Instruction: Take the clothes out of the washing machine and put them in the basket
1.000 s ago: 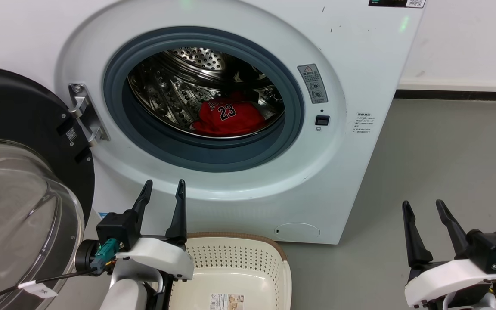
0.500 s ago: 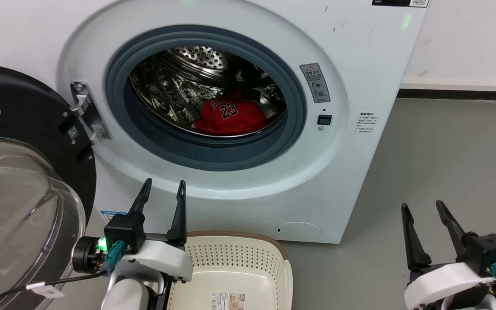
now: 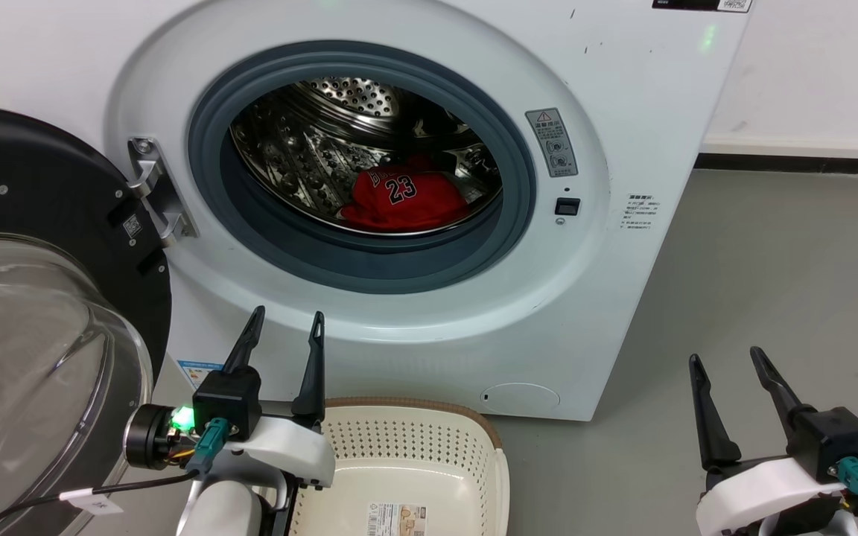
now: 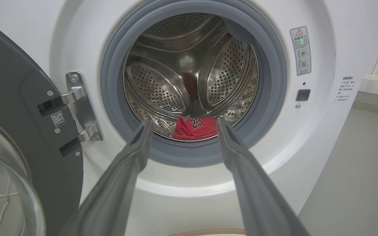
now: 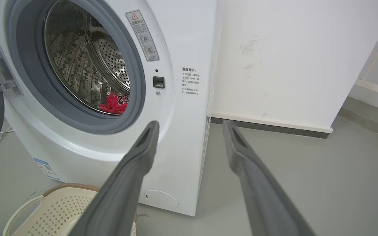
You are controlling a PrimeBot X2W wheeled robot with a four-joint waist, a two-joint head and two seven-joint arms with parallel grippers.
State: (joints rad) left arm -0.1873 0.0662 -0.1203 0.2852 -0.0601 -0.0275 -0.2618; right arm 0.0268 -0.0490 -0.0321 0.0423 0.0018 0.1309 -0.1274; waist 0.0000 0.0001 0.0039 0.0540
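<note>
Clothes: we see the bright red jersey fabric with a black-and-white 23 (image 3: 407,199) crumpled at 6 o'clock in the perforated steel drum (image 3: 302,149), inside the machine and apart from both end effectors.
Washer: large white front-loading washing machine (image 3: 623,112) with a grey rubber ring (image 3: 369,262). Its black-rimmed glass door (image 3: 42,193) is swung open at 9 o'clock of the opening.
Basket: cream perforated plastic basket with a brown woven-look rim (image 3: 414,406) on the grey floor (image 3: 771,298), at 6 o'clock just beside the washer front. It has a paper label on its bottom.
Left end effector (image 3: 288,313): fingers spread and holding nothing, at 7 o'clock in the head view, tips pointing to 12 in front of the washer.
Right end effector (image 3: 725,354): fingers spread and holding nothing, at 4 o'clock over the floor, apart from the washer.
</note>
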